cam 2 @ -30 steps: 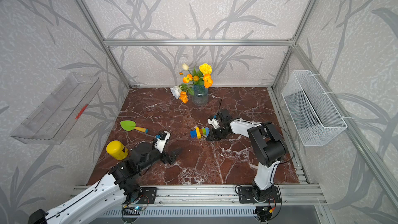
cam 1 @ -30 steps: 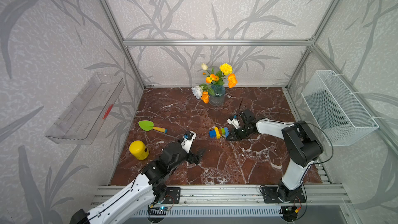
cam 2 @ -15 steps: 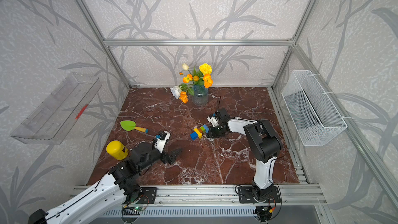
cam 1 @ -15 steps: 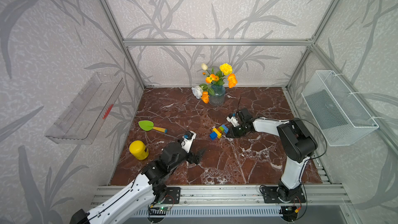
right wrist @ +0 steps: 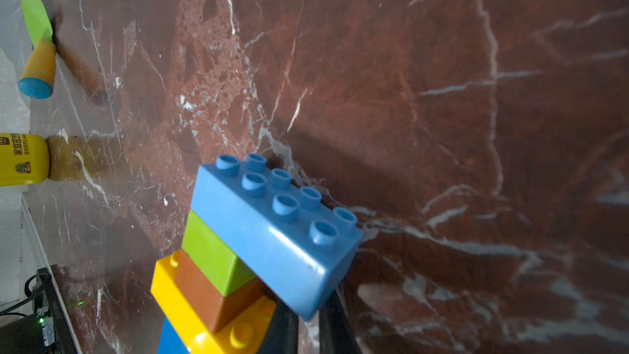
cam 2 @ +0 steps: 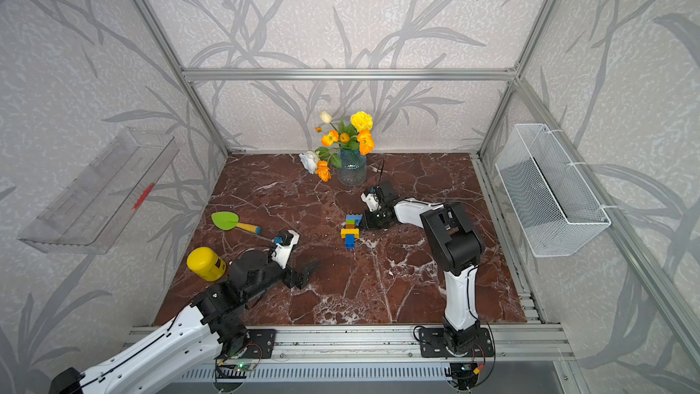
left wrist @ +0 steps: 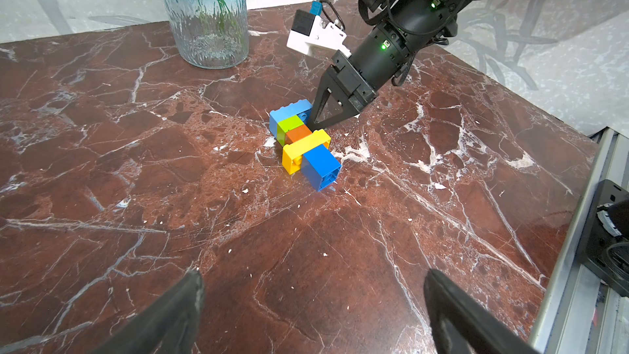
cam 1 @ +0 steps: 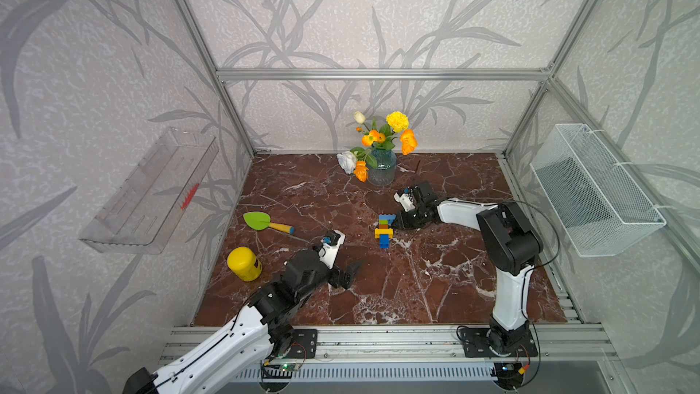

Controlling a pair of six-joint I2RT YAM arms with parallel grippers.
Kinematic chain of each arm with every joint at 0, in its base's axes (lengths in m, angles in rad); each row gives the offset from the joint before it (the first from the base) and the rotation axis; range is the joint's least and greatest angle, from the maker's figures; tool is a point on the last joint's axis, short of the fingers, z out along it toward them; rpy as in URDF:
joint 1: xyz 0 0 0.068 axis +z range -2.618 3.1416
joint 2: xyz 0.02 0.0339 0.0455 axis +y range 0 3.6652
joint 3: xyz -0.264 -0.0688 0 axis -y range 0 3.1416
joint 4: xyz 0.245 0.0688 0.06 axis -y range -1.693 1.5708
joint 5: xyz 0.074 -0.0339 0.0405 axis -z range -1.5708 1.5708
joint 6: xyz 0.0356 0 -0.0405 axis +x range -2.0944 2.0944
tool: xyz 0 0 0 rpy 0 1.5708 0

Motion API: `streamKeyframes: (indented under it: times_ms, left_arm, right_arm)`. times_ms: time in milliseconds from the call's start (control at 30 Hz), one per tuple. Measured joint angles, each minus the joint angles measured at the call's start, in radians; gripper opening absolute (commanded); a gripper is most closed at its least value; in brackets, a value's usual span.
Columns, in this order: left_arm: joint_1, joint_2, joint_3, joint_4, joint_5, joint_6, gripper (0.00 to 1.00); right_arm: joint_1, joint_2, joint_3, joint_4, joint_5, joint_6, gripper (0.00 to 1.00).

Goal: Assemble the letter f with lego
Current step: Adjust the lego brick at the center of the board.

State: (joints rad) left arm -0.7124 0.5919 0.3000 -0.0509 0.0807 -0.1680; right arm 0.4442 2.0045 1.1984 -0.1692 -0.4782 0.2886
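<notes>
The lego is joined into the letter f [cam 1: 384, 230] [cam 2: 350, 230], which lies flat on the marble mid-table. Its blue top bar is at the far end, then green, orange, the yellow bar and the blue foot [left wrist: 321, 166]. My right gripper [cam 1: 394, 224] [cam 2: 360, 226] [left wrist: 315, 126] is shut and holds nothing. Its tip rests at the F's right side, in the notch between the blue top bar [right wrist: 272, 219] and the yellow bar. My left gripper [cam 1: 350, 272] [left wrist: 313, 275] is open and empty, well short of the F on its near-left side.
A glass vase of flowers [cam 1: 380, 170] stands behind the F. A green toy shovel [cam 1: 261, 221] and a yellow jar [cam 1: 244, 264] lie at the left. A clear shelf [cam 1: 151, 191] hangs on the left wall and a white wire basket [cam 1: 594, 191] on the right wall.
The F has turned on the table from lying crosswise to pointing away, blue top bar farthest. My right gripper's tip swung with it. The left arm has not moved.
</notes>
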Motion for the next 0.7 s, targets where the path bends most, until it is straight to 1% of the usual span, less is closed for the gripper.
streamKeyframes:
  times_ms: [133,200,267,333,467,633,700]
  left_arm:
    - [0.000,0.000,0.000,0.000,-0.006,-0.001,0.99]
    - [0.000,0.007,0.004,-0.005,-0.034,-0.008,0.99]
    - [0.000,0.026,0.027,-0.029,-0.100,-0.021,0.99]
    - [0.001,0.062,0.075,-0.068,-0.192,-0.037,0.99]
    - [0.007,0.124,0.176,-0.106,-0.317,-0.046,0.99]
    - [0.026,0.232,0.286,-0.110,-0.491,-0.059,0.99]
    - [0.045,0.279,0.308,-0.099,-0.569,-0.065,0.99]
  right_arm:
    - [-0.001,-0.019,-0.022,0.007,0.020,-0.001,0.15]
    - [-0.006,-0.051,-0.045,-0.006,0.040,-0.003,0.15]
    - [-0.013,-0.097,-0.062,-0.031,0.065,-0.008,0.15]
    - [-0.023,-0.165,-0.073,-0.059,0.092,-0.016,0.15]
    - [-0.049,-0.307,-0.073,-0.101,0.130,-0.036,0.18]
    - [-0.125,-0.459,-0.079,-0.142,0.159,-0.062,0.26]
    - [-0.163,-0.505,-0.092,-0.158,0.171,-0.077,0.31]
